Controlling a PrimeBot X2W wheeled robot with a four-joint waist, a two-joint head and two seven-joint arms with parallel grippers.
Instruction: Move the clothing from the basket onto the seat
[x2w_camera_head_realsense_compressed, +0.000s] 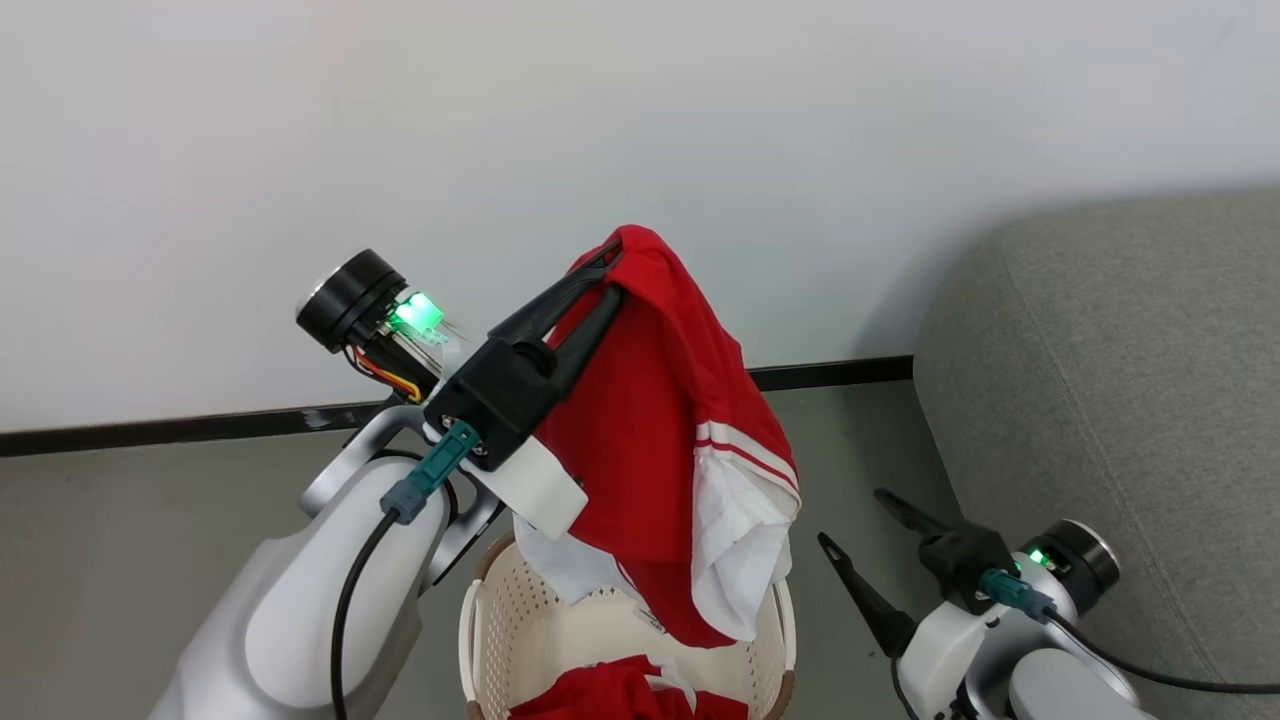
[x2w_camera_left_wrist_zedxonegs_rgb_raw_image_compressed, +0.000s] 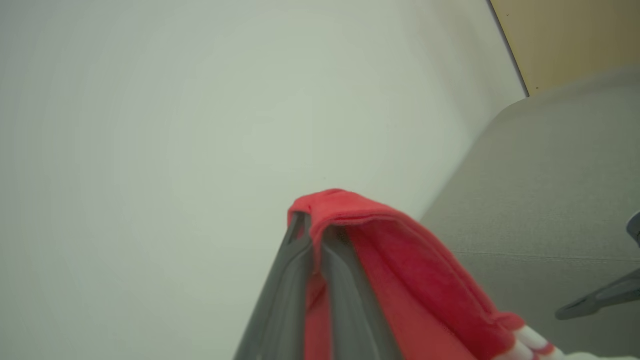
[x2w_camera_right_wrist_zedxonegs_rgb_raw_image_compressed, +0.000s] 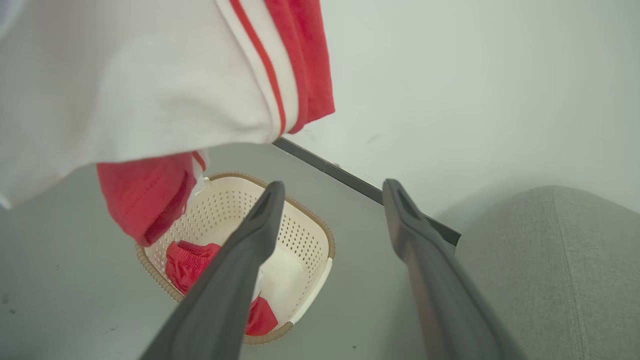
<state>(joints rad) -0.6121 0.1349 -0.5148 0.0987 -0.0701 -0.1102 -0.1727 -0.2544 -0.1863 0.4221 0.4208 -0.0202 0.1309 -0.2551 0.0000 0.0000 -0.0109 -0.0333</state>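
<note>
My left gripper (x2w_camera_head_realsense_compressed: 612, 268) is raised above the basket (x2w_camera_head_realsense_compressed: 520, 640) and shut on a red garment with white sections (x2w_camera_head_realsense_compressed: 660, 430), which hangs down from its fingertips. The same red cloth (x2w_camera_left_wrist_zedxonegs_rgb_raw_image_compressed: 380, 250) is pinched between the left fingers in the left wrist view. More red clothing (x2w_camera_head_realsense_compressed: 620, 695) lies in the cream basket (x2w_camera_right_wrist_zedxonegs_rgb_raw_image_compressed: 310, 235) on the floor. My right gripper (x2w_camera_head_realsense_compressed: 853, 522) stands open and empty between the basket and the grey seat (x2w_camera_head_realsense_compressed: 1130, 400). From the right wrist view, the lifted garment (x2w_camera_right_wrist_zedxonegs_rgb_raw_image_compressed: 150, 80) hangs above the basket.
A white wall with a dark baseboard (x2w_camera_head_realsense_compressed: 180, 425) runs behind the basket. The floor (x2w_camera_head_realsense_compressed: 120, 540) is grey. The seat's rounded edge (x2w_camera_right_wrist_zedxonegs_rgb_raw_image_compressed: 550, 260) lies just right of my right gripper.
</note>
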